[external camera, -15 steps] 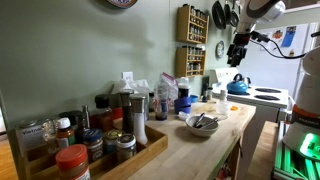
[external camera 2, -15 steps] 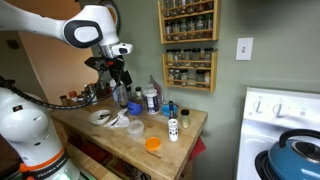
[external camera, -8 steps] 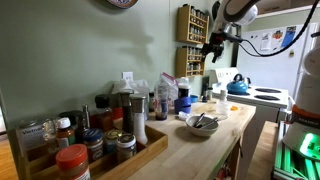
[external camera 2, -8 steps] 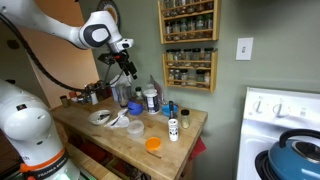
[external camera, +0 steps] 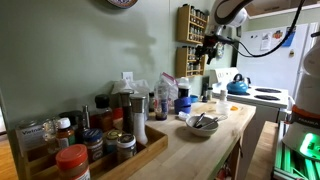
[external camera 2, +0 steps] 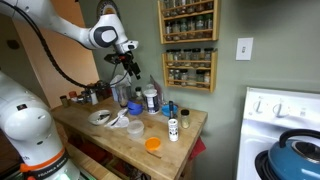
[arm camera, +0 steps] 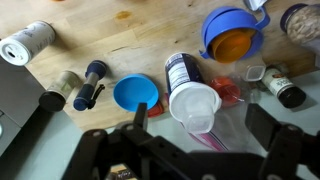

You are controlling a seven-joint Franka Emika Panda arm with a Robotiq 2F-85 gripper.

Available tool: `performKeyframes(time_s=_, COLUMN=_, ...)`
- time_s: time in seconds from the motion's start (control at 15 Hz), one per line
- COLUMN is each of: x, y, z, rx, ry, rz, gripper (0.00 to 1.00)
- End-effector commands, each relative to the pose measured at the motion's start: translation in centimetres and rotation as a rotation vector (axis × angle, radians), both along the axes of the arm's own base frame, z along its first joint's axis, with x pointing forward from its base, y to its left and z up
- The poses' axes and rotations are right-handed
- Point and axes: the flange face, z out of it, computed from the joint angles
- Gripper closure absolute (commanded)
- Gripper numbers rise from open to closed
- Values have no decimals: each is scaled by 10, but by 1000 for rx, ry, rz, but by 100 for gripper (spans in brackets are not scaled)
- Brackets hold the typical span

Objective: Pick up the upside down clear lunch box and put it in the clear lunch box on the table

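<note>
Two clear plastic containers lie on the wooden table in an exterior view: one near the middle, another just beside it. I cannot tell which one is upside down. Neither shows in the wrist view. My gripper hangs high above the bottles at the back of the table, also seen in the opposite exterior view. In the wrist view its jaws are open and empty, above a white bottle with a clear cap.
A bowl with utensils, an orange lid, a small white spice bottle and a blue lid are on the table. A crate of spice jars stands at one end. Wall spice racks; stove with blue kettle.
My arm has shifted slightly toward the wall, and the gripper now hangs over the bottles at the back of the table. Nothing on the table has moved.
</note>
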Motion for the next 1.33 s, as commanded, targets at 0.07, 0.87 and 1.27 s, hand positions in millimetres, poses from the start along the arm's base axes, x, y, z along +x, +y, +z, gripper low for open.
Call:
performKeyframes(time_s=0.07, x=17, y=9, z=-7, rx=18, ry=-7, rz=-28, gripper=0)
performKeyframes(time_s=0.87, x=170, y=13, z=-73, rx=-88, ry=156, rz=35, gripper=0)
performKeyframes(time_s=1.27, x=171, y=5, z=-95, rx=-58, ry=308, rz=32, gripper=0)
